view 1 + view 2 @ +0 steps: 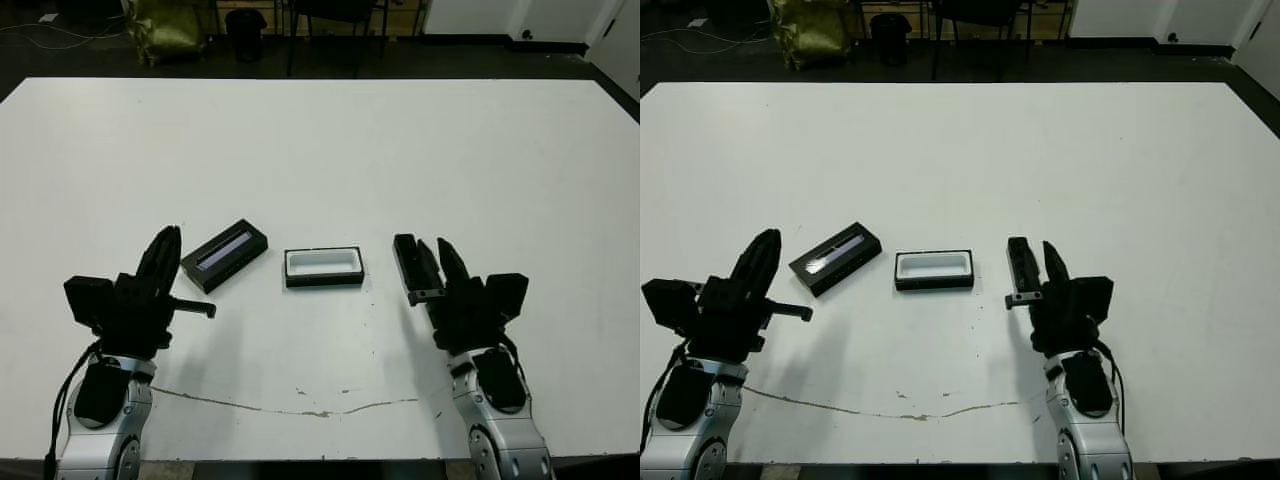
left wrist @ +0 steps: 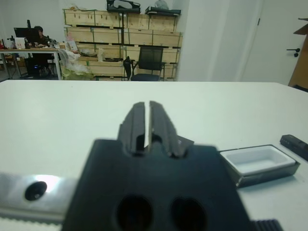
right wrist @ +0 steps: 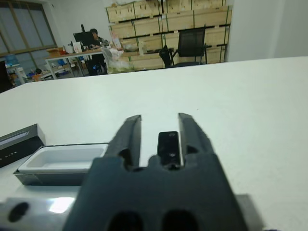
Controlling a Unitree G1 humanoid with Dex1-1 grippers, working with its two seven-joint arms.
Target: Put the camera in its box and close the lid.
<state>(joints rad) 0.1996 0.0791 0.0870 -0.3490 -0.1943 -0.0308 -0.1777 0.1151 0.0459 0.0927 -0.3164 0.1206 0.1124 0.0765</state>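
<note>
My right pincer (image 3: pixel 158 126) stands with its fingers parted and holds nothing; the camera (image 3: pixel 169 148) lies flat on the bench (image 1: pixel 320 150) in line with the gap between them, not yet touched. My left pincer (image 2: pixel 147 120) has its fingers almost together, with only a narrow slit between, and is also empty.

The camera lies just beside the box (image 1: pixel 323 267), on the side towards my right arm. The lid (image 1: pixel 224 255) lies on the opposite side of the box, slightly skewed to it.

Handling judgement: the camera appears rigid, light and smooth-skinned, so slip is likely. I take it across the narrow width at mid-length, clear of the glossy lens face, with moderate force.
</note>
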